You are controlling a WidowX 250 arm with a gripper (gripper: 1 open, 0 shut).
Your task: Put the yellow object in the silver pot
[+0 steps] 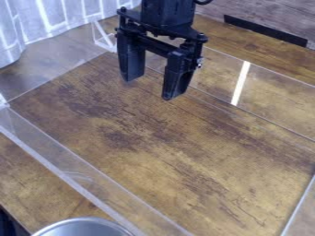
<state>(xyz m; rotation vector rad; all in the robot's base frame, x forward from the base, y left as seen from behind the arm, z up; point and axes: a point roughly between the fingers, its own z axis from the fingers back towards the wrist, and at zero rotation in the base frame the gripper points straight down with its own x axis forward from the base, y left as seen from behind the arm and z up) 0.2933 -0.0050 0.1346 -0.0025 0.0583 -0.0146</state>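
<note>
My gripper (153,74) hangs over the far part of the wooden table, its two black fingers (178,78) spread wide apart and pointing down, with nothing between them. Only a curved piece of the silver pot (76,227) shows, cut off by the bottom edge at the near left. The yellow object is out of view.
A clear plastic wall (62,164) runs diagonally across the near left of the brown wooden table (185,147), and another clear wall (264,78) stands at the right. White curtain (50,18) hangs at the back left.
</note>
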